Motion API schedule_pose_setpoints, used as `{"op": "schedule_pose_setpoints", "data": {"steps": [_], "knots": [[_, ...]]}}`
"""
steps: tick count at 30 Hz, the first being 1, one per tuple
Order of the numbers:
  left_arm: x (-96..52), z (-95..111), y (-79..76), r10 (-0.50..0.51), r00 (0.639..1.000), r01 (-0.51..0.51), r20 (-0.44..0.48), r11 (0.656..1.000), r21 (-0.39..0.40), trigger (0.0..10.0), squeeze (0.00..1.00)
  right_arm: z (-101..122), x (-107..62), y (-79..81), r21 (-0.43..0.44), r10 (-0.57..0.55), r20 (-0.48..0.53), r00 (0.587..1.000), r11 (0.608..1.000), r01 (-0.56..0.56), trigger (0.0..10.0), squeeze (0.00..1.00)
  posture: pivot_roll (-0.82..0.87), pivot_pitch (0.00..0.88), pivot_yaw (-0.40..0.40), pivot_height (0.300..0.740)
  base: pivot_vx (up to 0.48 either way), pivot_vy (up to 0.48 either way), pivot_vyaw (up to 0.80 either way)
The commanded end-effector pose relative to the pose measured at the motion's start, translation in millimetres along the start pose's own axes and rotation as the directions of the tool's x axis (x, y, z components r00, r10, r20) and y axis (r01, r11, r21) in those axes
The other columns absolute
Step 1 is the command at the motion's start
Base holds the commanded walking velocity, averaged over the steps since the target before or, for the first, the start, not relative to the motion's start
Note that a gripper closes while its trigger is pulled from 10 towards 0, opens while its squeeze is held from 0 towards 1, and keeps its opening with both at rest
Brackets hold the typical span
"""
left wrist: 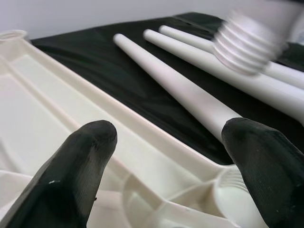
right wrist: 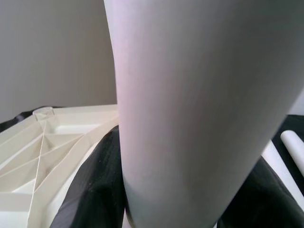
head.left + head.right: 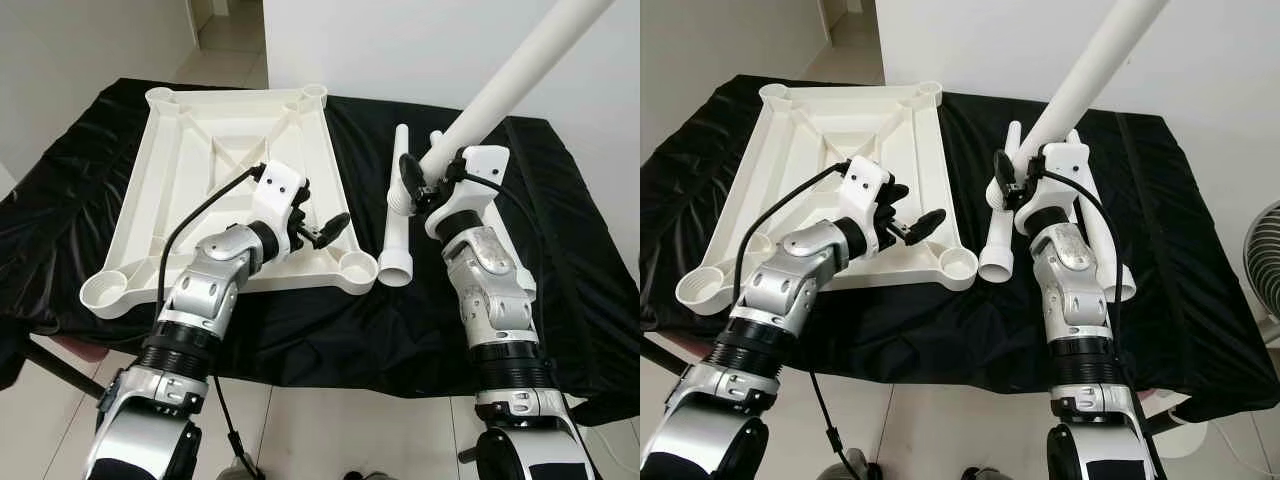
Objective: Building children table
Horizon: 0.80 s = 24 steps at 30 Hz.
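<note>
A white children's tabletop (image 3: 190, 170) lies upside down on the black cloth, ribs up, with a round socket (image 3: 357, 271) at each corner. My left gripper (image 3: 322, 228) hovers open just above its near right corner, fingers (image 1: 71, 175) spread over the socket with nothing between them. My right gripper (image 3: 420, 185) is shut on a white table leg (image 3: 510, 85) that slants up and to the right; its threaded end (image 1: 244, 45) hangs in the air near the tabletop's right edge. Another leg (image 3: 398, 220) lies on the cloth between the two arms.
Two more white legs (image 3: 1110, 260) lie on the cloth under my right arm. The black cloth (image 3: 580, 250) covers a low table whose front edge is near my body. A fan (image 3: 1265, 260) stands at the far right. White walls rise behind.
</note>
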State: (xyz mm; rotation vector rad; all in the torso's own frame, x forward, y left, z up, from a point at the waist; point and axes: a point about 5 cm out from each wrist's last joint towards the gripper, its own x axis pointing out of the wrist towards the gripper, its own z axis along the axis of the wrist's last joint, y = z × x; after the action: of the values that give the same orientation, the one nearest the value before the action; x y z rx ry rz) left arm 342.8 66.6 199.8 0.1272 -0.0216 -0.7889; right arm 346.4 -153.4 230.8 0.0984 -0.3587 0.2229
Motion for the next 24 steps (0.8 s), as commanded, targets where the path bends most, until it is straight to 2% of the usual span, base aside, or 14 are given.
{"op": "schedule_pose_setpoints", "data": {"steps": [1,6,12,24], "knots": [[0.9,-3.2,-6.3,-0.021,1.000,0.021,-0.021,1.000,0.003,10.0,0.00,3.6,-1.8,-1.6,0.010,-0.012,0.028,1.000,1.000,0.011,10.0,0.00,0.14,0.100,0.032,0.740,0.000,0.000,0.00],[0.9,-2.7,-5.9,-0.021,1.000,0.021,-0.023,1.000,-0.008,10.0,0.00,4.2,-3.1,-0.4,0.011,-0.009,0.032,0.999,1.000,0.009,10.0,0.00,0.14,0.102,0.033,0.740,0.000,0.000,0.00],[1.8,-0.5,-5.2,0.038,0.999,-0.038,-0.006,0.999,-0.032,10.0,0.00,3.5,-4.1,0.8,0.013,0.002,0.035,0.999,1.000,-0.002,10.0,0.00,0.15,0.109,0.033,0.740,0.000,0.000,0.00],[0.4,-1.1,-3.9,0.062,0.998,-0.062,-0.011,0.997,-0.035,10.0,0.00,1.9,-4.0,3.3,0.018,0.016,0.031,0.999,1.000,-0.017,10.0,0.00,0.15,0.118,0.028,0.740,0.000,0.000,0.00]]}}
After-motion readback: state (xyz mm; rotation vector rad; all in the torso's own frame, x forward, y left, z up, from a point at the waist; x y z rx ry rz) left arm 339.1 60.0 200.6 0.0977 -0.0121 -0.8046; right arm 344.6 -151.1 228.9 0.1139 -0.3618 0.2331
